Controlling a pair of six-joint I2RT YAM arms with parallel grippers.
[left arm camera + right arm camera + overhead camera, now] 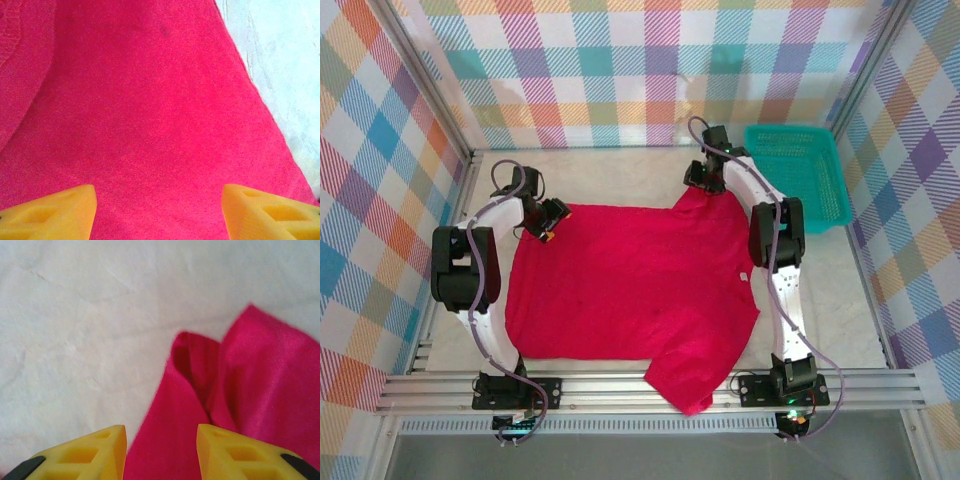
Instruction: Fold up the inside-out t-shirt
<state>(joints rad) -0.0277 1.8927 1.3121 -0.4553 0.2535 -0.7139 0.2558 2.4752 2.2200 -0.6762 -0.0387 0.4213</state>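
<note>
**Shirt spread flat, both claws at its far corners**

The bright red short-sleeved cloth t-shirt (630, 290) lies opened out on the pale, marbled table (845, 300), between the two arms. One sleeve hangs toward the near rail and a small white tag (744, 277) shows at the right-hand edge. Laid flat like this, its edges are easy to reach, so the folding itself looks not yet begun.

The left gripper (552, 218) sits over the far left corner. In its wrist view the left gripper (158, 215) has its yellow fingers spread wide over smooth cloth with nothing caught between them, apparently placed to take that edge.

The right gripper (703, 178) is at the far right sleeve, which draws to a point toward it. In its own view the right gripper (161, 452) is about half open, straddling a raised ridge of red cloth but, by the gap, not pinching it.

A teal plastic mesh basket (795, 135) stands in the far right corner, apart from the shirt.
</note>
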